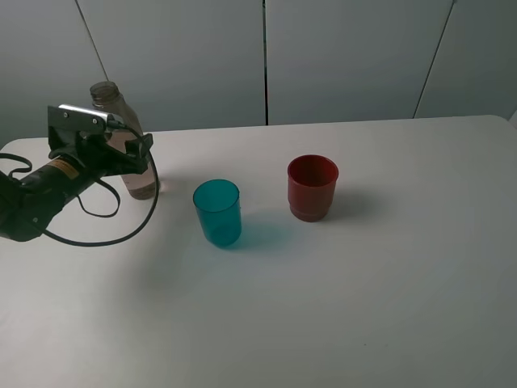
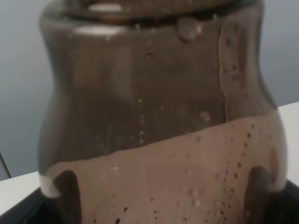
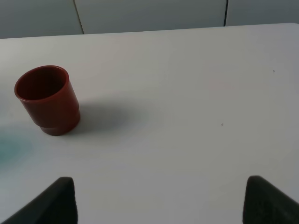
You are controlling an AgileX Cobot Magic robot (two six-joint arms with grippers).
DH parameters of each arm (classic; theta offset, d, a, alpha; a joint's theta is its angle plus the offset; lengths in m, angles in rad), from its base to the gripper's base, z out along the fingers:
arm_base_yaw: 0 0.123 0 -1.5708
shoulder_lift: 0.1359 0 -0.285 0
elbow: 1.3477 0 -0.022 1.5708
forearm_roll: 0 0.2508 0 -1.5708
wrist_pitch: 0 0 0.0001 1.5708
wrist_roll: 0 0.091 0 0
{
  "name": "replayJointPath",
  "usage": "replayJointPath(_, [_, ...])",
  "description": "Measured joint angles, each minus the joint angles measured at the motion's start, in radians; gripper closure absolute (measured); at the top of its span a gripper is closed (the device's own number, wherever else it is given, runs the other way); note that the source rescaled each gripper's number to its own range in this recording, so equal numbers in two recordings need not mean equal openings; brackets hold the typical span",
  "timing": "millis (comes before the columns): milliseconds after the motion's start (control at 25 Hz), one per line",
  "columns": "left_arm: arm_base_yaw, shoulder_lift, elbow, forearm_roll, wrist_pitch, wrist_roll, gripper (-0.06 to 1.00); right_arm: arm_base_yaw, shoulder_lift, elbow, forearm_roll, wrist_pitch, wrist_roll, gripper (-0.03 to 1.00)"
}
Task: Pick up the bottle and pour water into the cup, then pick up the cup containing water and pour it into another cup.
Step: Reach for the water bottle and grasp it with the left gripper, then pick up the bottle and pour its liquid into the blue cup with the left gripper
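My L gripper [image 1: 133, 155] stands wide around the bottle [image 1: 142, 184], which is upright w/ liquid inside, left of the teal cup [image 1: 217, 212]; contact, can't tell. Red cup [image 1: 313, 187] sits near the teal cup's right. My R gripper [image 3: 159, 200] gapes wide, holding nothing.

White matte table [image 1: 380, 307], faint soft shadows on top, far edge rounding off at right corner. Behind it pale grey wall [image 1: 355, 48] of flat panels. Dark vertical seam [image 1: 265, 65] near middle, thinner slanted lines on either side. Two tiny dark specks [image 3: 222, 124] on table top, well apart, seen in right wrist view.
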State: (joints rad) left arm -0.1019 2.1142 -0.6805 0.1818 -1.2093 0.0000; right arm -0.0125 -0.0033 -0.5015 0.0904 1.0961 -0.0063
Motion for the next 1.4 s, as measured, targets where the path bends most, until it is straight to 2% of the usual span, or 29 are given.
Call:
replayJointPath(760, [-0.011, 0.085, -0.092, 0.006, -0.002, 0.0, -0.04, 0.0, 0.0, 0.0, 0.0, 0.0, 0.0, -0.03])
replayJointPath(800, [-0.015, 0.085, -0.092, 0.006, -0.002, 0.0, 0.1, 0.0, 0.0, 0.0, 0.0, 0.0, 0.0, -0.03])
replayJointPath(840, [-0.018, 0.085, -0.092, 0.006, -0.002, 0.0, 0.43, 0.0, 0.0, 0.0, 0.0, 0.0, 0.0, -0.03])
replayJointPath(880, [-0.019, 0.085, -0.092, 0.006, -0.002, 0.0, 0.94, 0.0, 0.0, 0.0, 0.0, 0.0, 0.0, -0.03])
replayJointPath(920, [-0.02, 0.085, -0.094, 0.011, 0.0, 0.0, 0.9, 0.0, 0.0, 0.0, 0.0, 0.0, 0.0, -0.03])
replayJointPath(1400, [-0.022, 0.085, -0.094, 0.026, 0.002, 0.0, 0.9, 0.0, 0.0, 0.0, 0.0, 0.0, 0.006, -0.03])
